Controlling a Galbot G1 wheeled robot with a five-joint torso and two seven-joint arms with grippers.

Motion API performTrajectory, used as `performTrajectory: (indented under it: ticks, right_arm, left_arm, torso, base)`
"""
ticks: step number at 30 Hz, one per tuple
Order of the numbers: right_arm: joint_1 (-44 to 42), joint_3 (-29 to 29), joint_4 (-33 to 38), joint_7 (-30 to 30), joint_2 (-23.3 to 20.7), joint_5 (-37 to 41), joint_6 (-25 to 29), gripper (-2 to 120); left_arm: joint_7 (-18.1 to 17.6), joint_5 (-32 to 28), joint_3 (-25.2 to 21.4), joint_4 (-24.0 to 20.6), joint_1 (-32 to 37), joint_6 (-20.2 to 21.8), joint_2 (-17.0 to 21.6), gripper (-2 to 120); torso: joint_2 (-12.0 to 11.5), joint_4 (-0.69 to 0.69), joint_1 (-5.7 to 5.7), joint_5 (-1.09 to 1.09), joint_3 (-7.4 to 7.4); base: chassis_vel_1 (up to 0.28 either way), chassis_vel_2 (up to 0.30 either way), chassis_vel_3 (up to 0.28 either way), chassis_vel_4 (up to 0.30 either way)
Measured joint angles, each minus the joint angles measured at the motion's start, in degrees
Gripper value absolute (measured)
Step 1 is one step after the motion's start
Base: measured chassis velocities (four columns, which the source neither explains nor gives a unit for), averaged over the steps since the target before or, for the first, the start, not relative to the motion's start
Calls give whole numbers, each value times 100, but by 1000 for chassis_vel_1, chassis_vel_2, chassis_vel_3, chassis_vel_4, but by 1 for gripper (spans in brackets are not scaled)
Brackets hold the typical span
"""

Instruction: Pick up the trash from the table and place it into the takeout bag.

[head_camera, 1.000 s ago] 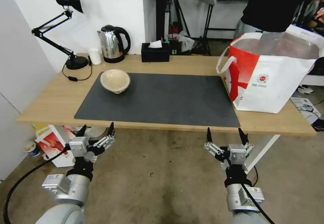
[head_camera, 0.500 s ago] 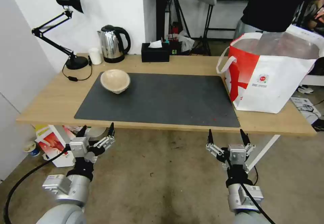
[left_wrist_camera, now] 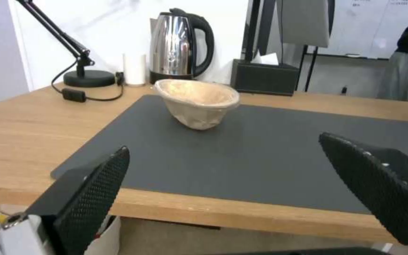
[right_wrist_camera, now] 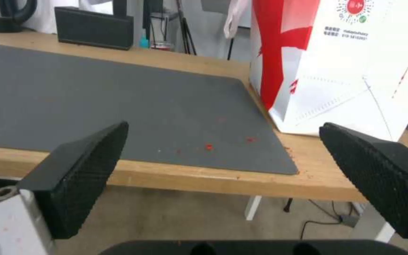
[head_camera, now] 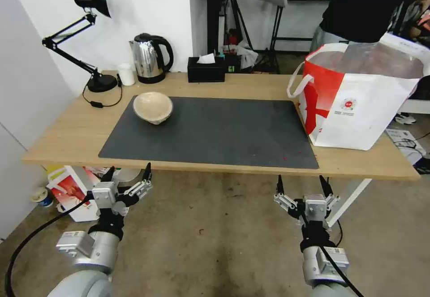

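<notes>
Long light-wood bench (head_camera: 67,131) with white legs, topped by a big dark-grey rectangular mat (head_camera: 215,131).

Small beige pulp bowl (head_camera: 153,107) upright at the mat's far-left corner, inside bare as far as can be seen; same bowl in the left wrist view (left_wrist_camera: 197,102), well beyond the fingertips.

Large white takeout bag (head_camera: 358,104) with red panel, white loop handles and small round red logo, standing at the bench's right end, just beside the mat's right edge. Mouth open, silvery lining showing; contents hard to tell.

Along the far edge: black desk lamp (head_camera: 89,37) at left, then small white cup (head_camera: 126,74), steel kettle (head_camera: 150,58) with black handle, black tissue box (head_camera: 206,69) with a white tissue poking out.

A few red specks (right_wrist_camera: 209,146) on the mat's near-right corner.

Left tool (head_camera: 127,174) held below and in front of the bench's near edge, left of centre, released, fingers spread, grasping nothing.

Right tool (head_camera: 301,182) likewise below the near edge, toward the right, released, fingers wide apart, nothing between them.
</notes>
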Motion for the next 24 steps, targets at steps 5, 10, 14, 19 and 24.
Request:
performTrajectory:
  ticks: [5, 10, 14, 19, 24]
  right_arm:
    - [27, -13, -20, 22, 5, 84, -39, 100]
    - [37, -12, -77, 39, 40, 117, -39, 100]
    - [22, -11, -76, 42, 54, 123, -39, 100]
    - [20, -9, -76, 44, 55, 124, -39, 100]
    - [20, -9, -76, 44, 55, 125, -39, 100]
  left_arm:
    - [-11, 0, -3, 8, -7, 5, 7, 100]
    - [-13, 0, 5, 20, -21, 9, 1, 100]
    - [15, 21, -3, 23, -22, 11, -2, 100]
    - [116, 157, -30, 23, -26, 11, 4, 100]
    - [134, 190, -30, 25, -24, 9, -2, 100]
  torso:
    - [0, 0, 0, 0, 0]
    - [0, 0, 0, 0, 0]
    - [0, 0, 0, 0, 0]
    - [0, 0, 0, 0, 0]
    - [0, 0, 0, 0, 0]
  base:
    - [0, 0, 0, 0]
    - [0, 0, 0, 0]
    - [0, 0, 0, 0]
    - [0, 0, 0, 0]
    - [0, 0, 0, 0]
